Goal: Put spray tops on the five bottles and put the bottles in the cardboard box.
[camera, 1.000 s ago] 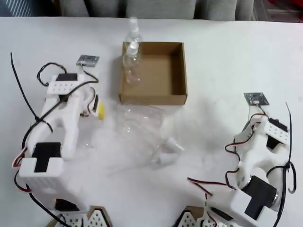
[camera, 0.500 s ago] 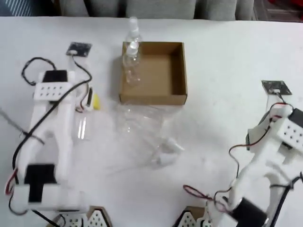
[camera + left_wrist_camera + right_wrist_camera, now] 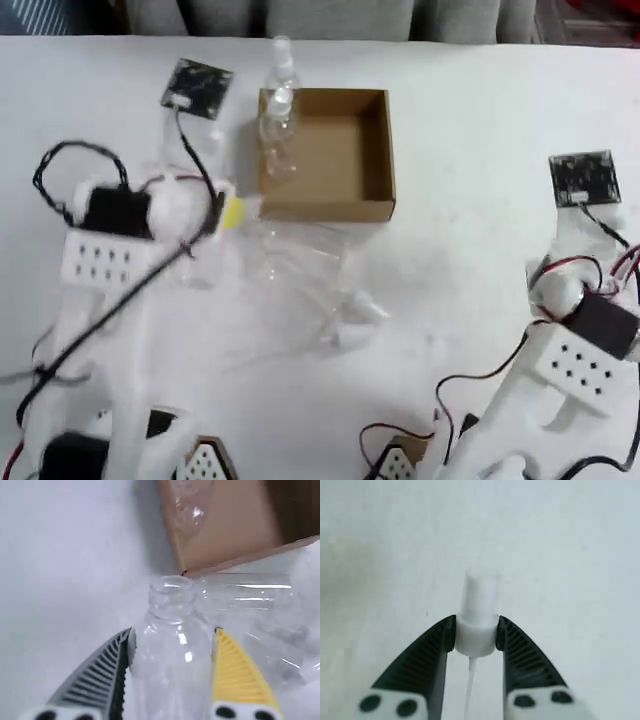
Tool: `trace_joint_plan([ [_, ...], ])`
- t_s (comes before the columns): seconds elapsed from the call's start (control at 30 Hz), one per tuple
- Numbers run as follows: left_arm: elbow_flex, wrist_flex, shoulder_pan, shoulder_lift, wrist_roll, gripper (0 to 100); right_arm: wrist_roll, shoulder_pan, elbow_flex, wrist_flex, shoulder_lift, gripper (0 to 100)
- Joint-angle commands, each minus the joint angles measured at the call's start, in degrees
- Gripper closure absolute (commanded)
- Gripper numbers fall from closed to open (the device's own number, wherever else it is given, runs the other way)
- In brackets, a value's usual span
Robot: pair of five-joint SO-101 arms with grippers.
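From above, a capped clear bottle (image 3: 278,95) leans at the cardboard box's (image 3: 325,208) wall. The left end effector (image 3: 172,631) clamps a clear, open-necked bottle (image 3: 170,597) beside the box's corner. The right end effector (image 3: 475,620) pinches a white spray top (image 3: 480,592) above the desk (image 3: 570,530).

A white table (image 3: 470,130) spans the high view. Beyond its far edge runs a row of grey upholstered seat backs (image 3: 340,18) (chairs or a sofa, hard to tell). A blue striped surface (image 3: 40,15) shows at one far corner, something red (image 3: 605,12) at the other.
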Motion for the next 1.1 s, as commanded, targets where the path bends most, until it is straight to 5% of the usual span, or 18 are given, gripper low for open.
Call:
trace_joint_plan([
  [0.0, 6.86, -3.16, 3.74, -12.62, 0.62, 98, -0.44, -6.29, -0.79, -5.58, -1.98, 98.1],
  [0.2, 22.42, -15.47, 6.46, -28.09, 0.62, 98, -2.20, -15.78, 3.25, -23.78, -2.33, 98.1],
  [0.4, 33.32, -24.70, 9.19, -39.08, 0.62, 98, -29.80, -24.22, 0.79, -37.93, -2.42, 98.2],
  [0.5, 37.10, -29.01, 9.27, -41.71, 0.62, 98, -37.01, -27.56, -3.25, -37.93, -2.42, 98.2],
  [0.87, 56.53, -46.15, 9.36, -55.87, 0.62, 98, -38.15, -50.95, -16.35, -38.37, -10.42, 98.2],
  [1.07, 64.53, -46.51, 9.36, -71.16, 0.70, 98, -37.89, -61.85, -20.40, -40.40, -7.16, 98.3],
])
